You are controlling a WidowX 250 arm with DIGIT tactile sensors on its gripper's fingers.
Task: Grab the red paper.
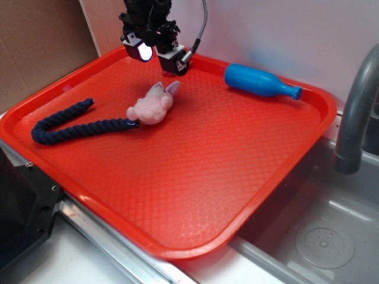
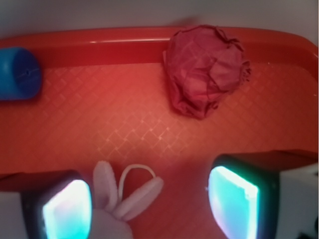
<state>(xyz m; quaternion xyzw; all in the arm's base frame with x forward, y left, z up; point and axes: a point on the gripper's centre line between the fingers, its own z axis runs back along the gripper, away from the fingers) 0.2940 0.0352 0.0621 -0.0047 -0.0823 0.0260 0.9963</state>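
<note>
Behind your workspace stands a pale wall (image 1: 284,35), with brown cardboard (image 1: 41,47) at the far left and a grey sink (image 1: 320,231) with a faucet (image 1: 355,112) on the right. You have a large red tray (image 1: 195,171) lying across the sink's edge. On it, a dark blue rope (image 1: 65,125) curls along the left side, one end touching the pink plush bunny (image 1: 153,105) near the tray's middle. A blue bottle (image 1: 259,81) lies on its side by the far rim, neck pointing right.

Your hand (image 1: 159,57) hangs above the far part of the tray, just beyond the bunny, and its two fingers (image 2: 234,201) stand spread apart with nothing between them. From the wrist view you see the red paper (image 2: 205,69), a wrinkled dark red wad, resting on the tray floor right against the far rim (image 2: 99,42), ahead of the open fingers and apart from them. In that view the bunny's ears (image 2: 119,191) poke up between the fingers at the near edge, and the bottle's base (image 2: 19,73) shows at the left. The exterior view hides the paper behind the hand
</note>
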